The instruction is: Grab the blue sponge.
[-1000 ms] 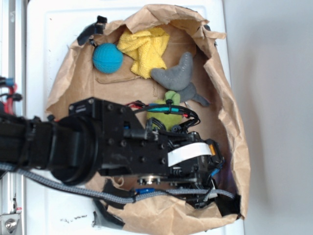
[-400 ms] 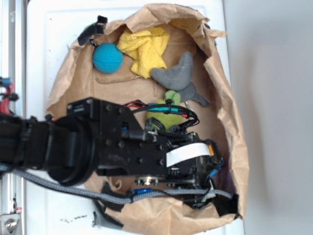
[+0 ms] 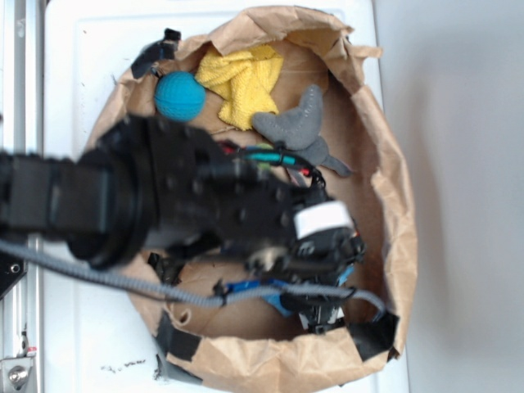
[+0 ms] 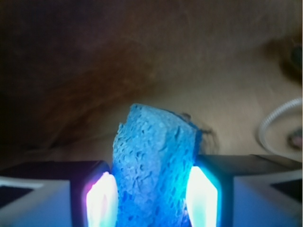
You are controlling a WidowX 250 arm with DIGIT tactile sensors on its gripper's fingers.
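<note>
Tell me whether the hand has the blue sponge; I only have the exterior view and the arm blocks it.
Observer: The wrist view shows the porous blue sponge squeezed between both fingers of the hand.
Operator: Report how it sits.
Observer: It sticks out past the fingertips, its far end free.
Operator: Describe what's beyond it.
Observer: Only crumpled brown paper; whether the sponge touches it, I cannot tell.

white table (image 3: 82,49) is covered by an opened brown paper bag (image 3: 393,213); teal ball (image 3: 179,96), yellow cloth (image 3: 241,80), grey plush (image 3: 296,124) are seen lying on the bag.
</note>
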